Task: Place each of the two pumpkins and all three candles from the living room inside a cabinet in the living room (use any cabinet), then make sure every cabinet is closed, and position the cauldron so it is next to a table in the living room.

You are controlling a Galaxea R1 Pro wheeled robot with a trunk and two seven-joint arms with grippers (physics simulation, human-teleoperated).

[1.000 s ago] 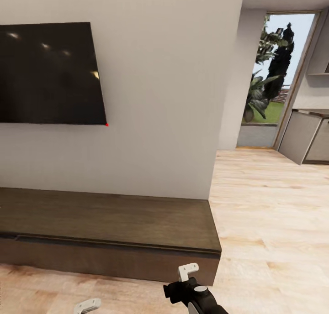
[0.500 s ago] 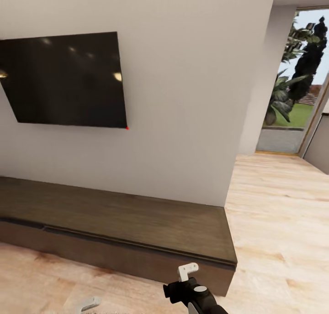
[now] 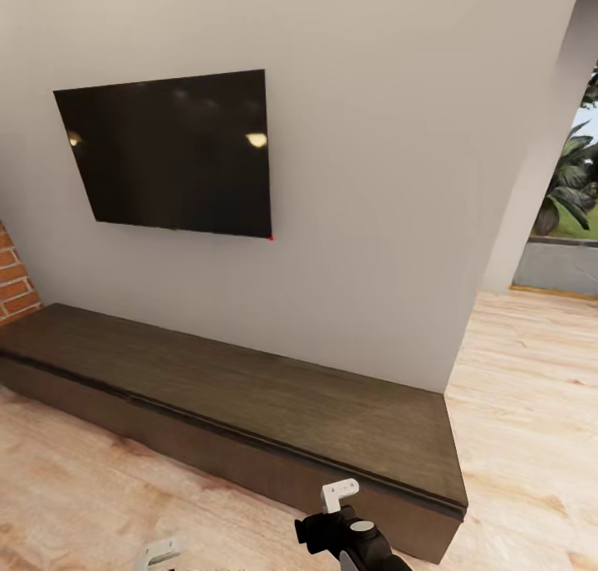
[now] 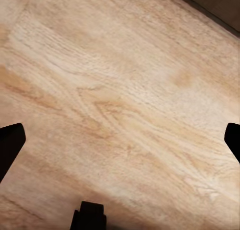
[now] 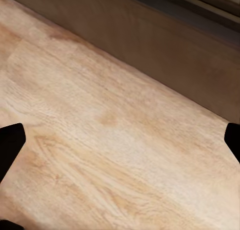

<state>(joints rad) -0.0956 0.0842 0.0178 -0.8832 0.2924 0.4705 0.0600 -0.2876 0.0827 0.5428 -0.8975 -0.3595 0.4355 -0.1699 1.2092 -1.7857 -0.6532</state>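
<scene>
Two grippers show at the lower edge of the head view. Right gripper (image 3: 340,495): a white fingertip above a black wrist body, held low just in front of the right end of the cabinet (image 3: 249,405). Left gripper (image 3: 158,552): a pale part at the lower edge, out over the floor (image 3: 75,488) and short of the cabinet front. In the right wrist view the two dark fingertips (image 5: 10,145) sit at opposite edges of the frame, so the jaws stand wide apart with nothing between them (image 5: 120,142); light wood floor (image 5: 100,155) lies below them and the dark-brown cabinet face (image 5: 175,54) runs just beyond. In the left wrist view the fingertips (image 4: 10,145) are likewise spread wide with nothing held (image 4: 120,142), above bare floor planks (image 4: 120,104); a dark corner of the cabinet (image 4: 220,4) lies farther ahead.

Cabinet: a long, low, dark-brown wooden unit against the white wall (image 3: 374,181), reaching from ahead of the right gripper away past the left gripper; its drawer fronts sit flush, closed. Its top is bare wood. Black TV (image 3: 174,152) hangs on the wall above the cabinet, ahead of and above the left gripper. Red-brick column (image 3: 12,276) adjoins the cabinet's far end, beyond the left gripper. Glazed opening with greenery (image 3: 573,189) lies well off past the right gripper.
</scene>
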